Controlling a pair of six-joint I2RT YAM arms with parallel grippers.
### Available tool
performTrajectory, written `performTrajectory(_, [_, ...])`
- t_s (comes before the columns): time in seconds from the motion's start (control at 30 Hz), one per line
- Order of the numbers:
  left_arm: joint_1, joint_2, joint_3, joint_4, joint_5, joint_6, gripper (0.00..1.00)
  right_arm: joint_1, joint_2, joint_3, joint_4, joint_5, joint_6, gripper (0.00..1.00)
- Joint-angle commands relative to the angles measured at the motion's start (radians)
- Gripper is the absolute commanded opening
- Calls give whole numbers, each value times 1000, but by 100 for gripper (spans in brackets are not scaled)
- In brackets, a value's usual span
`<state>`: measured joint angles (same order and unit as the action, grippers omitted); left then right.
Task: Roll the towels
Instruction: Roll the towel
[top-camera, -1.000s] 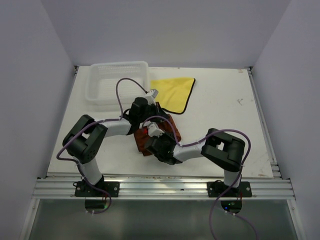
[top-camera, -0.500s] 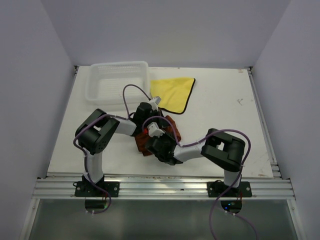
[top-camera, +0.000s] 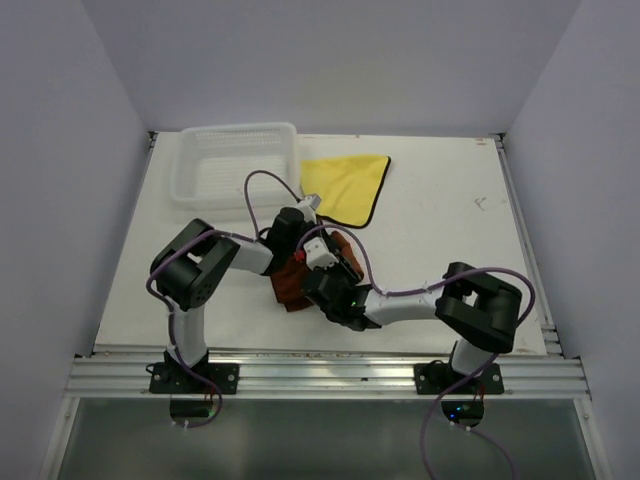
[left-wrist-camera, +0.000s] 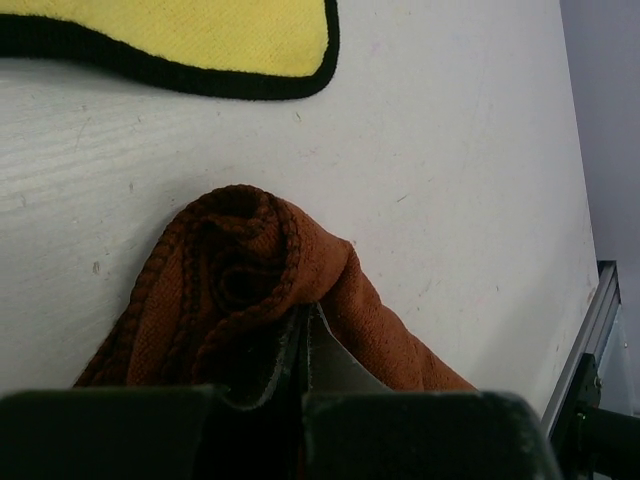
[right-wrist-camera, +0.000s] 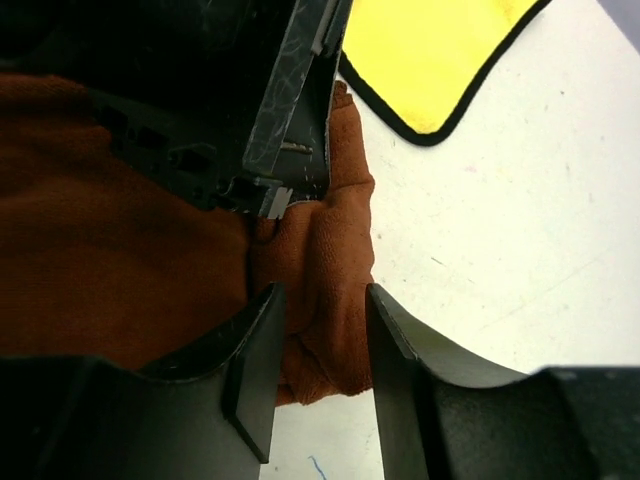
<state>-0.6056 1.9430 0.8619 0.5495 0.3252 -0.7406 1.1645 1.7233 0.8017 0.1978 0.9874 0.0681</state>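
The rust-brown towel (top-camera: 290, 287) lies bunched and partly rolled at mid-table, between the two wrists. My left gripper (left-wrist-camera: 303, 315) is shut, its fingertips pressed together inside the rolled end of the rust-brown towel (left-wrist-camera: 240, 270). My right gripper (right-wrist-camera: 322, 295) stands open, one finger on each side of a thick fold of that towel (right-wrist-camera: 322, 250). From above, the left gripper (top-camera: 312, 248) and right gripper (top-camera: 340, 268) almost meet over the cloth. The yellow towel (top-camera: 348, 185) with its dark hem lies flat behind them, untouched.
A white mesh basket (top-camera: 190, 165) stands at the back left of the table. A black finger of the left gripper (right-wrist-camera: 295, 90) crosses close over the right gripper's view. The yellow towel's hem (left-wrist-camera: 170, 75) lies just beyond the brown roll.
My right gripper's jaws have come apart from a shut grip on the brown towel, and its elbow has swung out to the right. The left arm folded in closer earlier and its gripper is now lower.
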Motion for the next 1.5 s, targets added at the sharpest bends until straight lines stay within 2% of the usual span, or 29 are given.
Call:
performTrajectory(0.0, [4,27,-63,-142,-129,52,0,-6,-105,-13,-14,-36,90,42])
performTrajectory(0.23, [3,14,-81,-132,-133,47,0,-55,-355,-113,-101,-148,295,46])
performTrajectory(0.37, [3,5,-89,-120,-137,47,0,-208,-471,-193,-90,-418,479,47])
performTrajectory(0.4, [3,4,-92,-118,-138,47,0,-289,-491,-215,-84,-538,508,48])
performTrajectory(0.43, [3,2,-93,-115,-141,46,0,-328,-496,-223,-66,-597,559,50])
performTrajectory(0.5, [3,1,-103,-109,-143,43,0,-421,-487,-223,-58,-727,591,53])
performTrajectory(0.6, [3,-3,-109,-103,-144,40,0,-482,-458,-193,-67,-817,618,61])
performTrajectory(0.67, [3,-3,-112,-100,-144,41,0,-506,-407,-167,-83,-842,630,62])
performTrajectory(1.03, [3,-10,-130,-95,-149,41,0,-540,-240,-173,31,-983,699,64])
performTrajectory(1.13, [3,-15,-135,-94,-156,43,0,-540,-229,-191,60,-1007,708,63])
performTrajectory(1.4, [3,-29,-143,-118,-189,40,0,-540,-196,-252,129,-1082,702,40])
performTrajectory(1.47, [4,-32,-143,-128,-198,37,0,-539,-186,-265,146,-1095,699,39])
